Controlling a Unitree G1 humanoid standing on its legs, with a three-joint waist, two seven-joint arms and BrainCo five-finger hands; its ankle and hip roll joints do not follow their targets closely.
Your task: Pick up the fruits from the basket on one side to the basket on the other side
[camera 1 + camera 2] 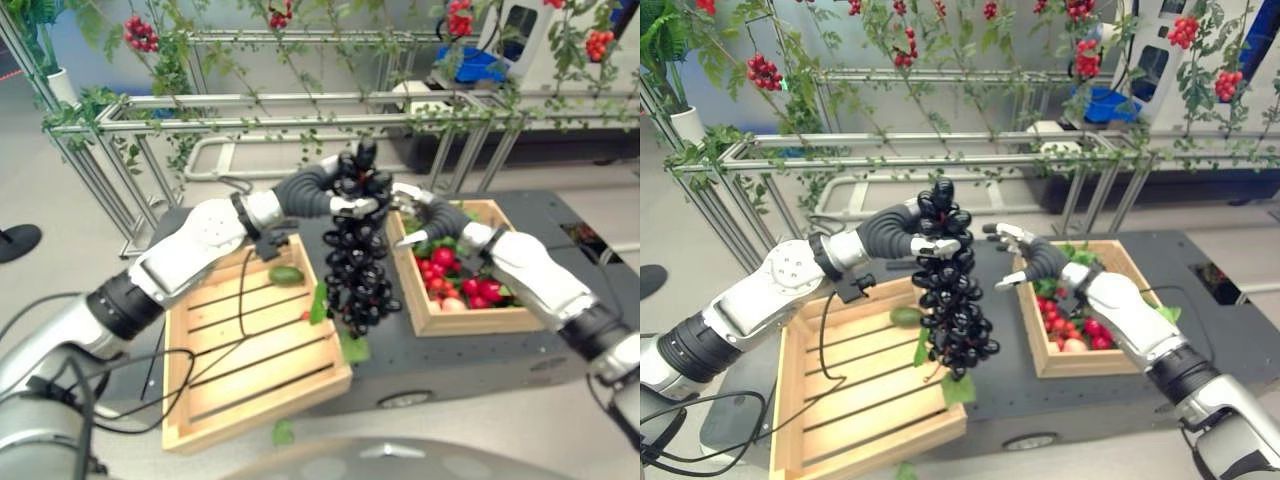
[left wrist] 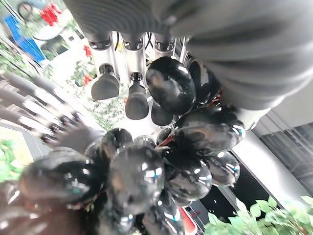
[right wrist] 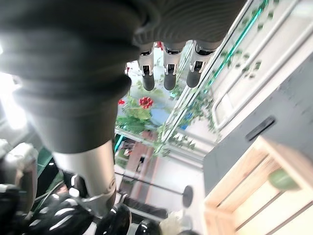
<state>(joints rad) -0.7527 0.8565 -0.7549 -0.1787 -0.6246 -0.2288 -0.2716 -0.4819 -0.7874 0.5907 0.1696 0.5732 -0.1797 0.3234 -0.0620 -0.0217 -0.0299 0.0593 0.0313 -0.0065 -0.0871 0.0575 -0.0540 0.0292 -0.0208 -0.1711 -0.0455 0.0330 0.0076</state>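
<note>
Here a long bunch of glossy black grapes (image 1: pixel 952 290) is held up by its top in the left hand (image 1: pixel 935 232), whose fingers are curled round the upper berries, so that it hangs between the wooden slatted basket (image 1: pixel 865 400) on the left and the wooden basket of red fruits (image 1: pixel 1080 362) on the right, above the dark table (image 1: pixel 1200 290). The right hand (image 1: pixel 1018 250) is seen just beside the bunch with fingers spread and nothing held. A small green fruit (image 1: pixel 905 316) lies in the slatted basket. Berries could be shed or the bunch dropped if the narrow grip slipped, and it might be knocked by the nearby right hand. The stem is hidden under the fingers, so the hold's firmness cannot be judged
</note>
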